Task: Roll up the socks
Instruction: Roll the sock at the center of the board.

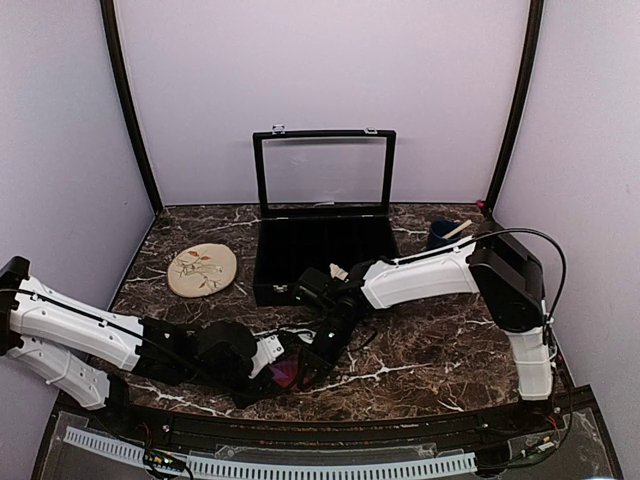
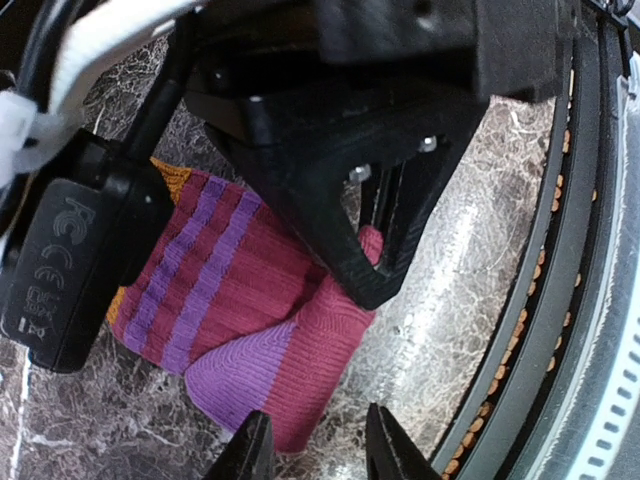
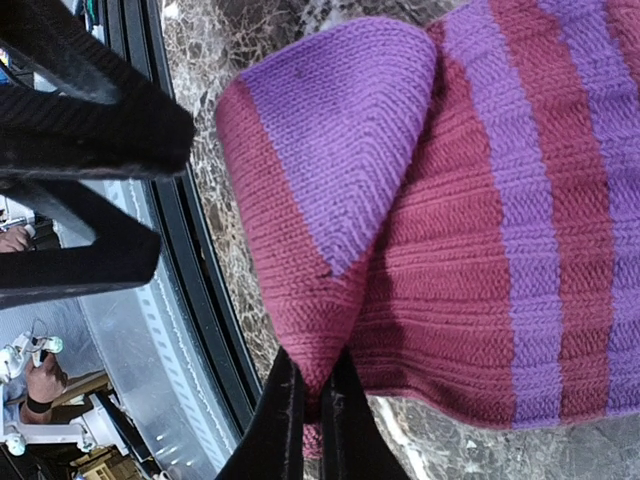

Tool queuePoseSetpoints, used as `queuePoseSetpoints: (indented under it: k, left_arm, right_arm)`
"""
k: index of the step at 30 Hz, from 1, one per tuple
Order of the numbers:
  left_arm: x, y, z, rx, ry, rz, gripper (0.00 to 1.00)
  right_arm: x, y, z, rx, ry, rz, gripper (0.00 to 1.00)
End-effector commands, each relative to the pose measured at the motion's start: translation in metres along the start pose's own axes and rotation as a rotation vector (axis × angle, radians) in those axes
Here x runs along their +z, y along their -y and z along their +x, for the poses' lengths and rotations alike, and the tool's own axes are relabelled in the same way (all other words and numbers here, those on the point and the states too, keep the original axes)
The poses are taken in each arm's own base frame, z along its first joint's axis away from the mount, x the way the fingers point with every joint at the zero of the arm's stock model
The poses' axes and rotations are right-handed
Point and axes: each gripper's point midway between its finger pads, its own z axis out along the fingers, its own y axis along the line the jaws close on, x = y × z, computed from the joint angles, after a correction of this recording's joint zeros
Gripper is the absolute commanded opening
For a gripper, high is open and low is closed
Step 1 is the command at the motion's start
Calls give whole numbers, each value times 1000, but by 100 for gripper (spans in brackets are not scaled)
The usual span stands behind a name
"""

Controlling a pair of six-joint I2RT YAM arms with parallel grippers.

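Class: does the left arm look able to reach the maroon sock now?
Probably yes: the left end effector, open, sits beside the maroon sock; only the right end effector, pinching it, crowds.

Sock (image 2: 240, 290) — maroon with purple stripes, purple heel, orange end; table (image 1: 440, 345) — dark brown marble pattern, white veins.

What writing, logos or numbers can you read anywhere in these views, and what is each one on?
"FC": moulded on the black plastic block at the left of the left wrist view.
"CE": same block, just below.
Smaller marks further down that block: too blurred to read.
Striped sock, black case, oval mat: no writing visible.
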Motion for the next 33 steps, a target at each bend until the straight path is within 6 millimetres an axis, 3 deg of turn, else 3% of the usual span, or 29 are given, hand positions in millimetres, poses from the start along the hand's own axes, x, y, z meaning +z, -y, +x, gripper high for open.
queuePoseSetpoints:
  k: [1, 6, 19, 27, 33]
  left_arm:
    - [0, -5, -6, 71, 7, -57, 35]
    - [3, -8, -9, 117, 7, -94, 35]
    - [23, 7, -9, 204, -43, -29, 36]
    - [34, 2, -9, 236, -68, -68, 35]
    - [44, 1, -3, 247, -117, -83, 29]
  right_arm:
    - [-4, 0, -3, 7, -2, -34, 0]
    - [-5, 0, -1, 9, -12, -48, 0]
    - [-9, 4, 0, 16, -20, -79, 0]
    - [-10, 4, 2, 15, -35, -101, 0]
    - [-11, 6, 2, 13, -43, -112, 0]
